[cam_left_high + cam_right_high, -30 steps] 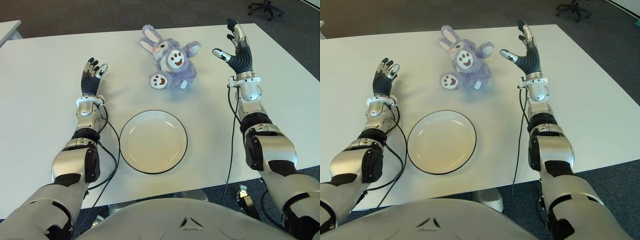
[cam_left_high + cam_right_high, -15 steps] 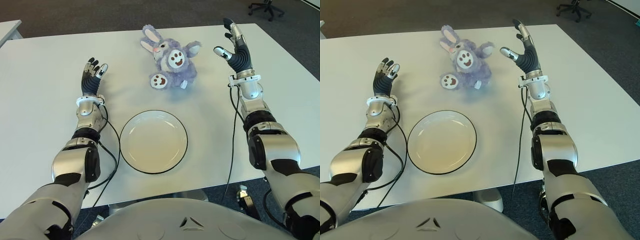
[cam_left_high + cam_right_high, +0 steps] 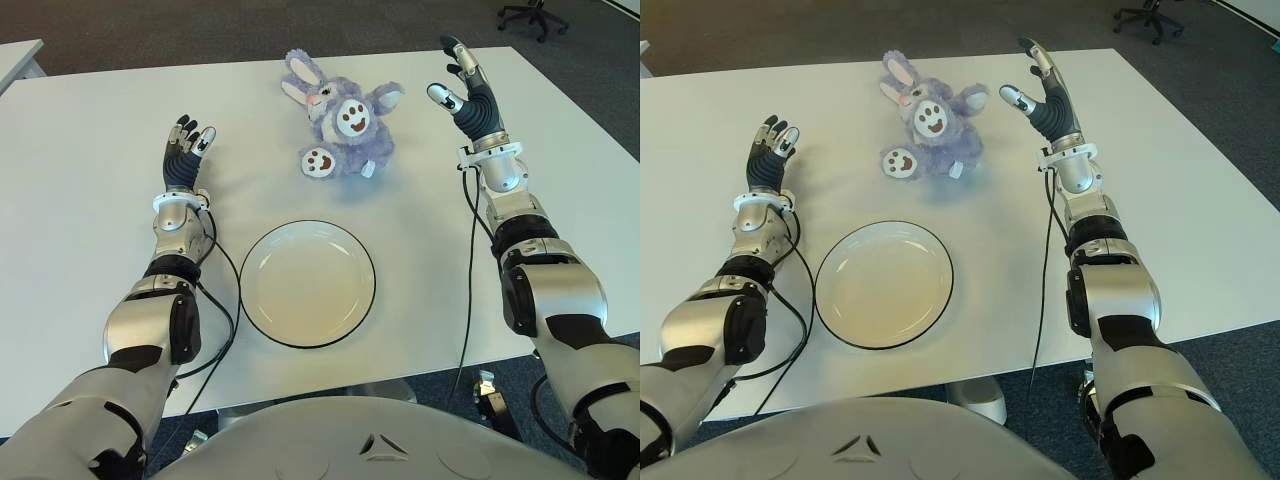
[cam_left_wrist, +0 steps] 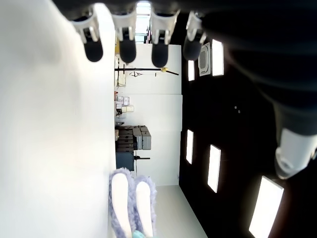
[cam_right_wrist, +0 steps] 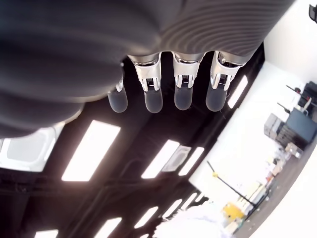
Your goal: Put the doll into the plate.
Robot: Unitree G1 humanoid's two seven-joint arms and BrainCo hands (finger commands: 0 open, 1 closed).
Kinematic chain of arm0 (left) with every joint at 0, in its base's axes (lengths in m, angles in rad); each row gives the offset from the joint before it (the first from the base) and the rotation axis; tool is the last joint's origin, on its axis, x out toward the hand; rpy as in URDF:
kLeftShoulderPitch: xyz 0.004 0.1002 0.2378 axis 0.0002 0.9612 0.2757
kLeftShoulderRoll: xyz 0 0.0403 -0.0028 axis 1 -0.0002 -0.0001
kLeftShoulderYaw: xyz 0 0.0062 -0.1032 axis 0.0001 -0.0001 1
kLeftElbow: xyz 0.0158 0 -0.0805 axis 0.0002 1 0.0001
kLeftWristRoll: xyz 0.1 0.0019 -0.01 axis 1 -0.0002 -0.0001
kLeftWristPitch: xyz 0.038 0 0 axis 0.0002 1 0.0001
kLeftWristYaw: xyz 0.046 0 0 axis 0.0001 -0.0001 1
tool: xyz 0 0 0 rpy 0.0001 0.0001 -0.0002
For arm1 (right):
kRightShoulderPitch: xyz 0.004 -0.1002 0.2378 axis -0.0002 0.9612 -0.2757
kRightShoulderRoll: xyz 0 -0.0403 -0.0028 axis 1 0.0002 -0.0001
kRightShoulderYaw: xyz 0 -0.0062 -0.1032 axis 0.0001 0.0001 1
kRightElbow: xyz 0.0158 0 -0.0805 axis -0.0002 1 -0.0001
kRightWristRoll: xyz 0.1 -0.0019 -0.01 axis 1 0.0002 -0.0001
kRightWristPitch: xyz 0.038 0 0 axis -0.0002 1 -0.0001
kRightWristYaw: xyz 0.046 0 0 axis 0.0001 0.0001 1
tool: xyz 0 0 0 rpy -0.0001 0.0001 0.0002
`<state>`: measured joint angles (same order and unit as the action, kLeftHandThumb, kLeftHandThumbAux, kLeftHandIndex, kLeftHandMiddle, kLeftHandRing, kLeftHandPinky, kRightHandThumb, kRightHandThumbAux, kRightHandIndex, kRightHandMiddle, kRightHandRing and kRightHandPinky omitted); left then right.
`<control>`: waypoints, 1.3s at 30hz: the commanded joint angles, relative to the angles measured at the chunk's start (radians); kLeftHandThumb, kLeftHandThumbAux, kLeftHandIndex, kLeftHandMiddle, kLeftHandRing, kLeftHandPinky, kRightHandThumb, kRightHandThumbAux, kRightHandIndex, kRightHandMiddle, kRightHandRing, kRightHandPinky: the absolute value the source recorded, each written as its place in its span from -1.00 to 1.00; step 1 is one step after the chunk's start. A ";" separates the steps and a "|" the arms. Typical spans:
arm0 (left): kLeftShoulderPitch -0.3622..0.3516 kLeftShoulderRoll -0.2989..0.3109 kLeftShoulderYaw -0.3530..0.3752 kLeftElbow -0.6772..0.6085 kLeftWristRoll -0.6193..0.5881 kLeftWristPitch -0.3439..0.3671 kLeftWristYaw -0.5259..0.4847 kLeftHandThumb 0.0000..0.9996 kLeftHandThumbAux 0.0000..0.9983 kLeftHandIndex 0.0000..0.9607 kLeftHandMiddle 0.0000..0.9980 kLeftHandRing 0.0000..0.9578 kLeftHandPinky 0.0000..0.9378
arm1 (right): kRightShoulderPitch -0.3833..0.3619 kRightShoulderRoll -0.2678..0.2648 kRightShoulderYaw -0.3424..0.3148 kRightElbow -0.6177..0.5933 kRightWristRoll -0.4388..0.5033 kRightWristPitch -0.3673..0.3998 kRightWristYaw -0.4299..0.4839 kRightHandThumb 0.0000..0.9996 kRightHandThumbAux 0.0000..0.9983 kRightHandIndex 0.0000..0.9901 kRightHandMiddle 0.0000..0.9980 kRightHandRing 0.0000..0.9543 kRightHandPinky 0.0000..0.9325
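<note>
- Two robot hands hold nothing: the right robot hand (image 3: 468,92) is raised at about 3 o'clock of the purple plush rabbit doll (image 3: 340,116), fingers spread apart.
- The left robot hand (image 3: 185,158) shows at about 9 o'clock of the doll, well apart, fingers extended and loose.
- The doll lies on the white table (image 3: 90,180), at 12 o'clock of the black-rimmed plate (image 3: 306,283), not touching it.

No text, label, brand, number or sign is readable on anything in these views.
</note>
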<state>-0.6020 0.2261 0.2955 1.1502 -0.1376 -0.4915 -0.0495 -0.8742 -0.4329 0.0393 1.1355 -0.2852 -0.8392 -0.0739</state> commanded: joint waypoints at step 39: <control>0.082 -0.056 -0.009 0.088 0.008 0.087 0.019 -1.00 0.01 -1.00 -0.81 -0.92 -1.00 | -0.031 -0.057 0.150 0.004 -0.166 -0.002 -0.122 -0.71 -0.55 -1.00 -1.00 -1.00 -1.00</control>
<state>-0.6107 0.2257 0.2950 1.1538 -0.1372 -0.4779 -0.0459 -0.8948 -0.4895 0.1762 1.1324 -0.4334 -0.8376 -0.1930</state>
